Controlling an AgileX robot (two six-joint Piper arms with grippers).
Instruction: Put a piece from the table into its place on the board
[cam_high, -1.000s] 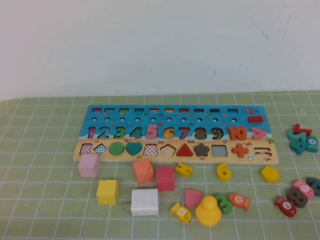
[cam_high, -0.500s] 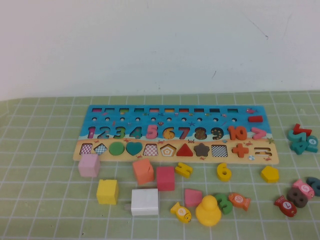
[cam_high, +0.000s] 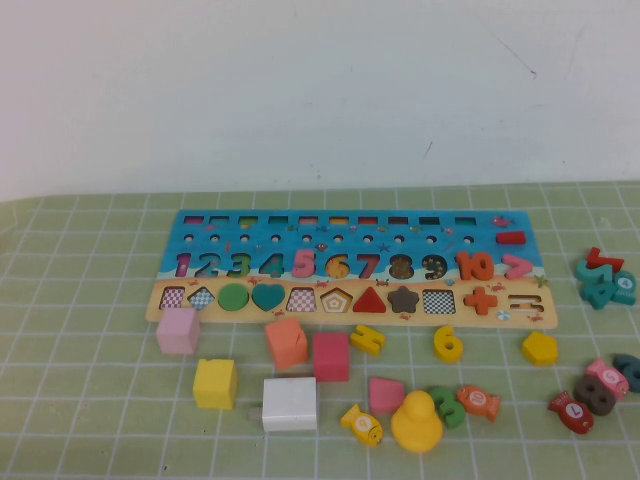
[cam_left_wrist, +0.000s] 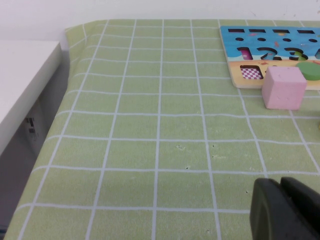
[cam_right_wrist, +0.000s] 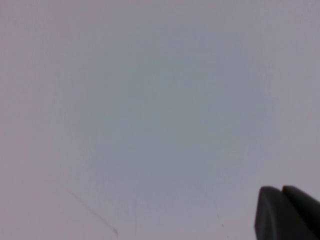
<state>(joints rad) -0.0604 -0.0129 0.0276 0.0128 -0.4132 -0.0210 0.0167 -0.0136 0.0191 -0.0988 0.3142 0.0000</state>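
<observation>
The yellow "6" piece (cam_high: 448, 344) lies flat on the green cloth just in front of the board (cam_high: 190, 228), below its "9". The board has a blue upper part with numerals and a tan strip of shape pieces; its left end shows in the left wrist view (cam_left_wrist: 227, 34). Neither arm shows in the high view. My left gripper (cam_left_wrist: 280, 187) is shut and empty above the cloth, left of the board. My right gripper (cam_right_wrist: 281, 192) is shut and empty, facing a plain pale surface.
Another yellow numeral (cam_high: 367, 339), a yellow pentagon block (cam_high: 539, 347), pink (cam_high: 178, 331), orange (cam_high: 287, 342), red (cam_high: 331, 357), yellow (cam_high: 215, 383) and white (cam_high: 290, 404) blocks, a yellow duck (cam_high: 416, 422), fish pieces and numerals at right (cam_high: 603, 280) lie on the cloth.
</observation>
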